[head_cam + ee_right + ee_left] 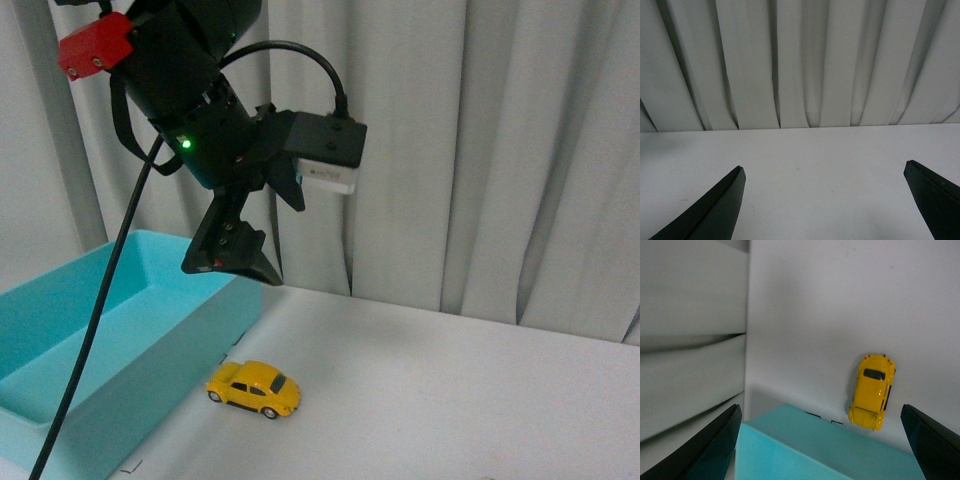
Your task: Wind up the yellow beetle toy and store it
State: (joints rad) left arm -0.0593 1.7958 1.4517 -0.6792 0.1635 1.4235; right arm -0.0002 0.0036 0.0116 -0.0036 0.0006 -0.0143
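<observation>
The yellow beetle toy point(254, 388) stands on its wheels on the white table, just right of the teal bin's point(60, 330) right wall. My left gripper point(232, 268) hangs open and empty well above the bin's right wall, up and left of the toy. In the left wrist view the toy point(872, 391) lies beyond the bin's rim point(830, 455), close to one dark finger point(932, 442), and the gripper point(821, 407) holds nothing. My right gripper point(824, 166) is open and empty over bare table; it does not show in the front view.
White curtains point(480, 150) hang behind the table's far edge. The white table point(450, 400) stretches right of the toy. A black cable point(90, 340) from the left arm hangs down across the bin. Small black marks point(822, 417) lie on the table by the bin.
</observation>
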